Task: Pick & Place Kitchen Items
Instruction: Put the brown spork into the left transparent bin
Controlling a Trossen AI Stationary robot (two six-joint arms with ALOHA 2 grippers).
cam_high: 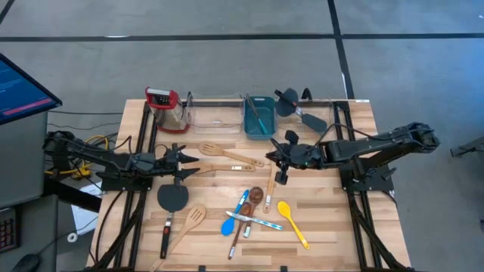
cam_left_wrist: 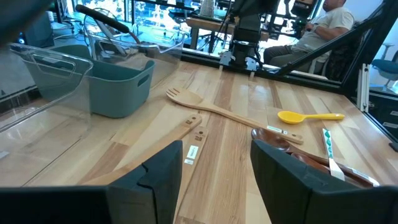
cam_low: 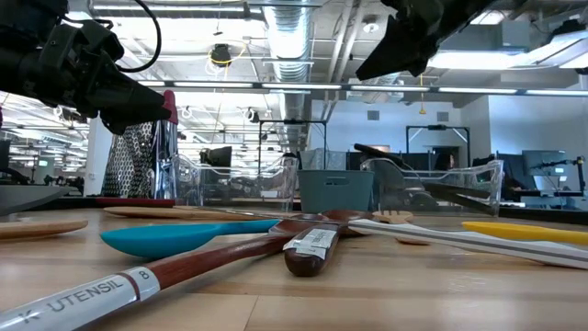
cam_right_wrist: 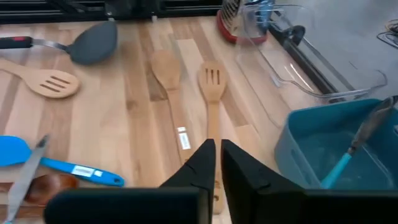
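Kitchen items lie flat about the table's middle. There are a pale wooden spoon (cam_right_wrist: 166,65) and a wooden fork-spatula (cam_right_wrist: 212,78) side by side, a black spatula (cam_high: 172,198), a slotted wooden spatula (cam_high: 190,221), a blue spoon (cam_high: 229,224), a dark-brown spoon (cam_high: 255,195) and a yellow spoon (cam_high: 291,221). My right gripper (cam_right_wrist: 217,155) hangs shut and empty above the fork-spatula's handle, right of centre (cam_high: 272,159). My left gripper (cam_left_wrist: 217,168) waits open and empty at the table's left (cam_high: 189,165).
A teal tub (cam_high: 248,121) with a blue-handled utensil (cam_right_wrist: 348,155) leaning in it stands at the far edge. Clear bins (cam_high: 215,113) flank it, the right one (cam_high: 310,117) holding black utensils. A red-handled grater (cam_high: 165,106) stands at far left. Bare wood lies near the front corners.
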